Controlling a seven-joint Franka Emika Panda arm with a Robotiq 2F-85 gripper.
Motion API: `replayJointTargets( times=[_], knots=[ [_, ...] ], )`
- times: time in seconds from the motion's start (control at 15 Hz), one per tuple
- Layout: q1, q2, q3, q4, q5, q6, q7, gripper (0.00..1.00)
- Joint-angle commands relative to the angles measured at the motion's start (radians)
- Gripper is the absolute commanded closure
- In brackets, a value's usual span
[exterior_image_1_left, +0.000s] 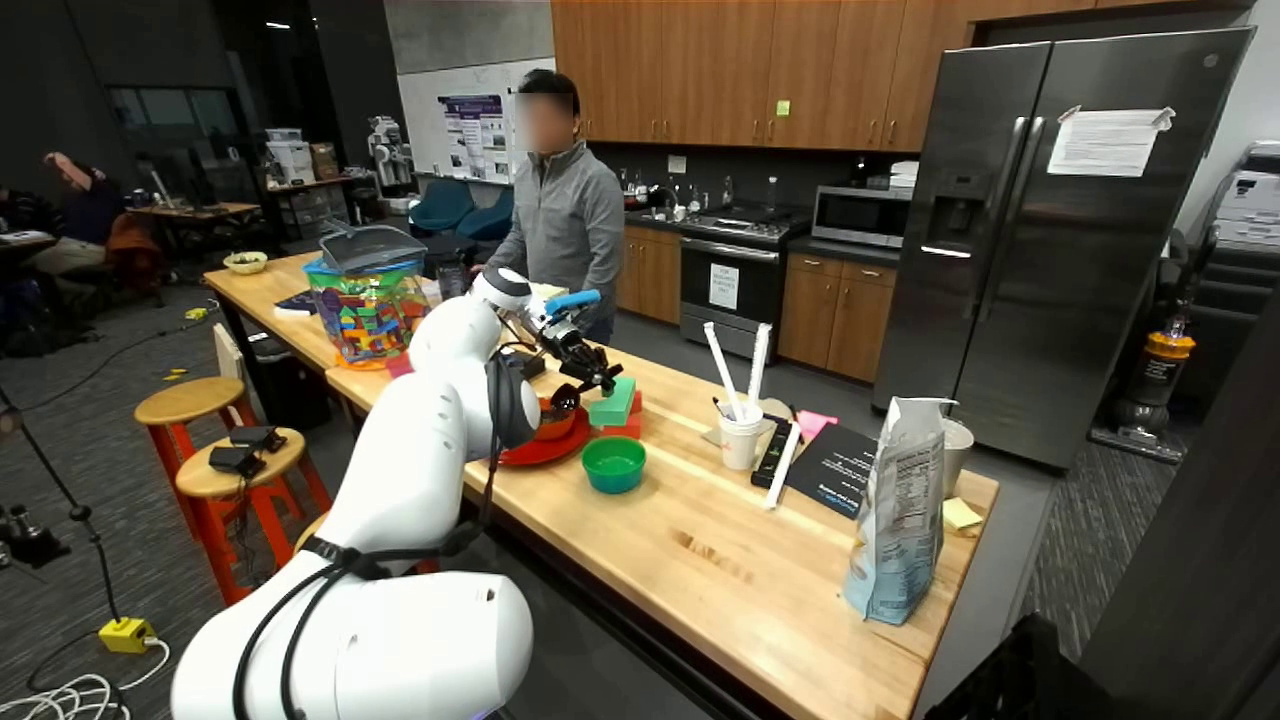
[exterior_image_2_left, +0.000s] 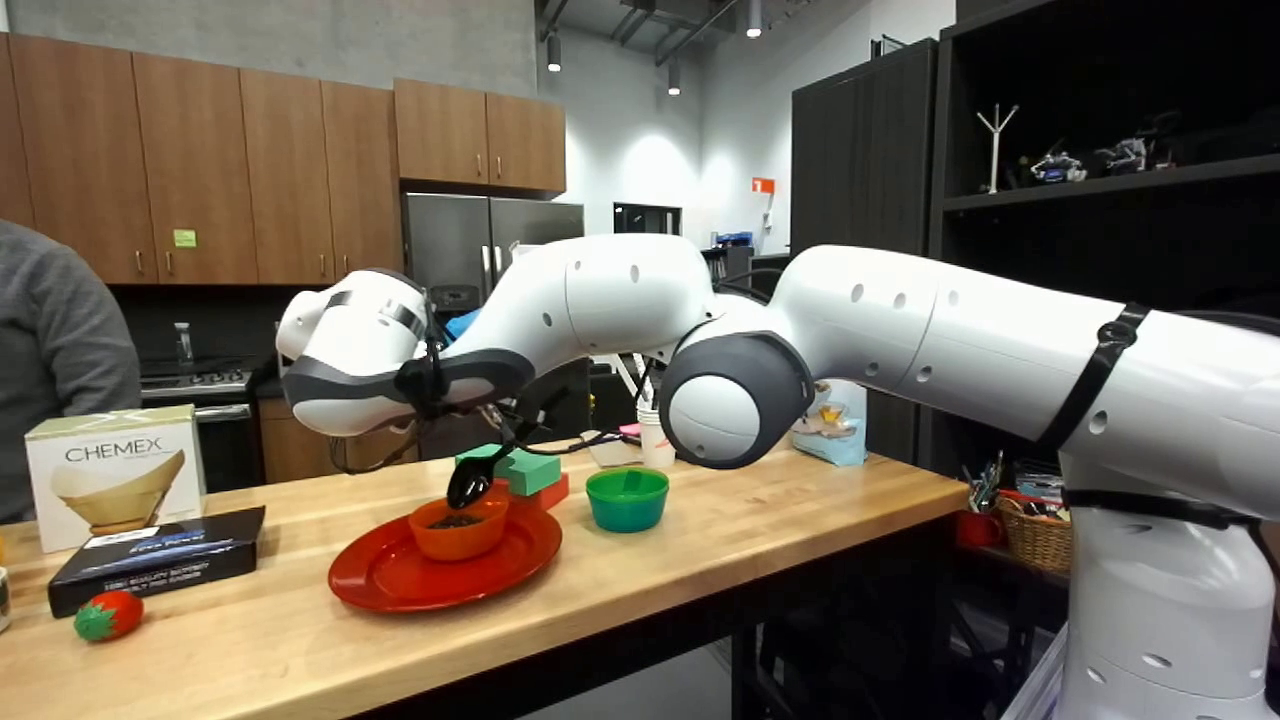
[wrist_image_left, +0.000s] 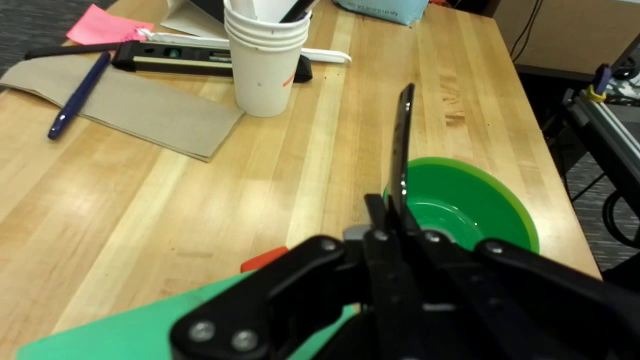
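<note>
gripping looks done: the gripper (wrist_image_left: 391, 215) is closed tight on the black spoon (exterior_image_2_left: 470, 486), tilted over the orange bowl (exterior_image_2_left: 456, 544); dark bits (exterior_image_2_left: 455, 521) lie inside that, none show in the green bowl (wrist_image_left: 475, 195); any scooping looks unfinished; the arm (exterior_image_2_left: 625, 290) reaches across the table (exterior_image_2_left: 290, 640), wrist tipped

Spoon (exterior_image_2_left: 482, 474) and bowl (exterior_image_2_left: 460, 545)

Spoon: black, glossy. Gripped by the handle and tilted, head low, handle rising. In both exterior views the head appears at the bowl, near its rim; whether the two touch cannot be told. In the wrist view the handle's end shows as a thin, upright strip.

Bowl: orange, round, upright on a red plate (exterior_image_2_left: 375, 572). Contains dark bits (exterior_image_2_left: 455, 521), too small to identify.
</note>
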Motion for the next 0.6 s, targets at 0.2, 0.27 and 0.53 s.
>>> replayJointTargets(
  times=[0.2,0.27,0.53],
  knots=[
    [-0.014,0.011,0.016,0.009,0.004,-0.017,-0.011,0.99],
    [-0.016,0.013,0.022,0.009,0.009,-0.019,-0.010,0.99],
    [-0.024,0.024,0.039,0.013,0.026,-0.017,-0.003,0.99]
  ],
)
